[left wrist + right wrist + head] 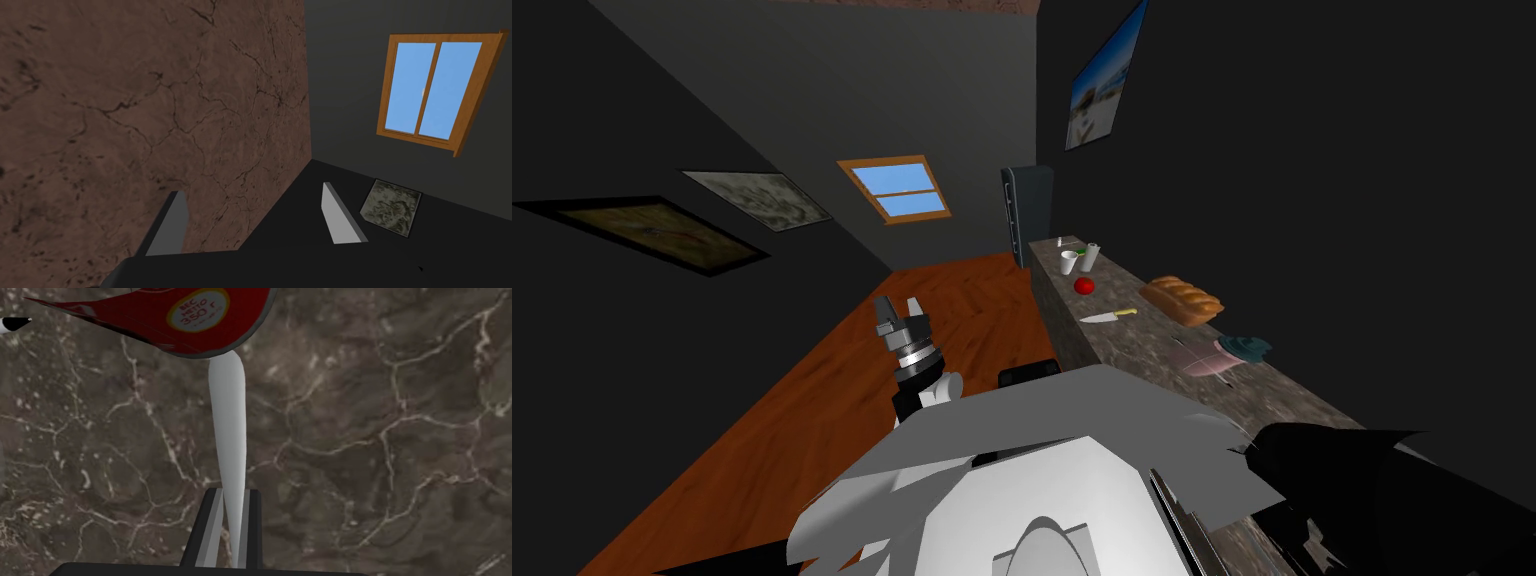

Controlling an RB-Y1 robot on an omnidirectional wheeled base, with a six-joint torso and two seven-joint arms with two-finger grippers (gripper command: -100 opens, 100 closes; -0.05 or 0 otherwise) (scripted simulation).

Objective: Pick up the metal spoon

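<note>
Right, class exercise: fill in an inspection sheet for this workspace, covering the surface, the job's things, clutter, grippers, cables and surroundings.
Surface: dark veined stone counter.
Job's things: pale grey spoon over the counter, its far end hidden by a red labelled packet.
Clutter: bread loaf, knife, red fruit, white cup, teal and pink item, all on the counter.
Grippers: right gripper shut on the spoon's narrow end; left gripper open, raised over the wooden floor.
Cables: nothing seen.
Surroundings: window, wall picture.
</note>
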